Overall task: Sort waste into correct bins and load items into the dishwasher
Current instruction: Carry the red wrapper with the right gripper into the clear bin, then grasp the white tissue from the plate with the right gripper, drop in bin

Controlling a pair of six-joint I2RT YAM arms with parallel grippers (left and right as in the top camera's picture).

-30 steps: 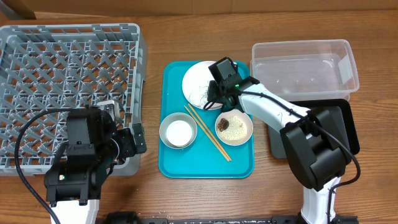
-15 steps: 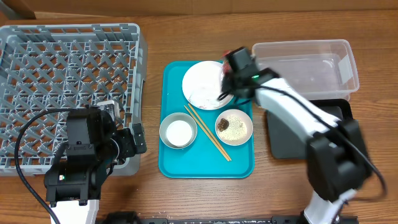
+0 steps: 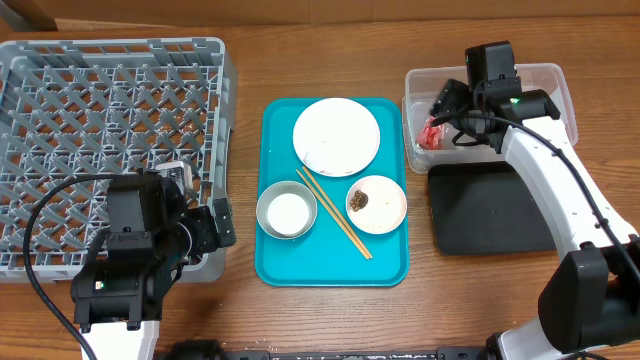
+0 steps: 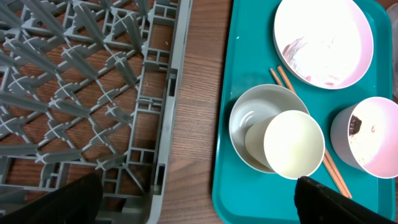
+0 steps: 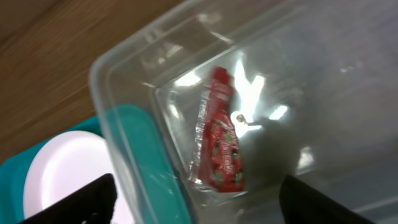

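The crinkled red foil wrapper (image 3: 431,133) lies loose inside the clear tub (image 3: 545,80), at its left end; it also shows in the right wrist view (image 5: 221,140). My right gripper (image 3: 446,115) hovers open above it (image 5: 202,202). The black tray (image 3: 490,210) sits in front of the tub. The pale plate (image 3: 336,135), the small dish (image 3: 385,210) with a brown lump (image 3: 361,200), the steel bowl (image 3: 270,200) holding the white cup (image 3: 288,212), and the chopsticks (image 3: 335,215) are on the teal tray. My left gripper (image 3: 205,212) is open and empty by the grey rack (image 3: 100,130). The tissue is out of view.
The teal serving tray (image 3: 300,265) lies between rack and bins. In the left wrist view the rack's right wall (image 4: 168,112) runs close to the tray's edge (image 4: 224,155), with a strip of bare wood between them. The left arm's cable loops over the rack's front.
My right gripper moved from the plate rightward to above the clear tub, carrying the red wrapper, and let it go into the tub. The left arm has not moved.
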